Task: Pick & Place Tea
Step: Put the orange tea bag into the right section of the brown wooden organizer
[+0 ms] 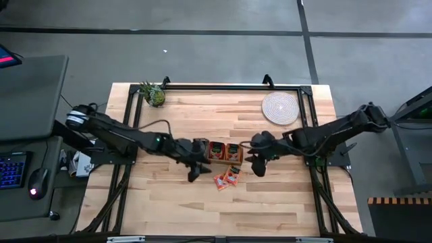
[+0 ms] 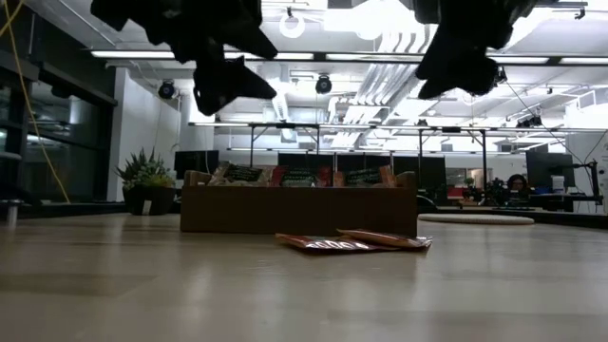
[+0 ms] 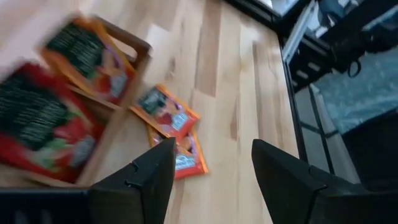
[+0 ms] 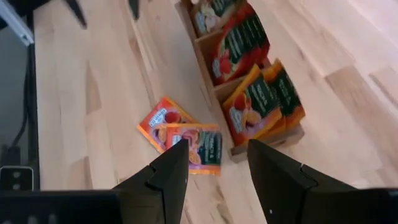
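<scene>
Nearest the low camera we see bare pale wood-plank tabletop (image 2: pixel 142 285), matte, with long grain seams. On it lie two loose tea sachets (image 2: pixel 353 241), flat and slightly curled, overlapping at one edge. The right wrist view shows them as orange-red squares with white and green patches, one laid partly over the other, just beside the box's end corner. The left wrist view gives the same pair from the other side, glossy foil catching light.

Behind them stands the wooden box (image 2: pixel 299 210), a long brown trough. From table height we see only its plain side wall and sachet tops poking above the rim. The high view and both wrist views show what the low view cannot: thin wooden dividers and sachets standing packed on edge in the compartments, some redder, some more orange with dark green panels.

The left gripper (image 1: pixel 195 170) hangs above the tabletop off the box's left end, fingers spread, nothing between them. The right gripper (image 1: pixel 257 164) hangs off the box's right end, above and beside the loose sachets, fingers likewise parted and holding nothing. In the low view both show only as dark shapes at the top edge.

Farther back: a small potted succulent with spiky green leaves at the left rear corner, and a round pale woven mat (image 1: pixel 280 108) at the right rear.
</scene>
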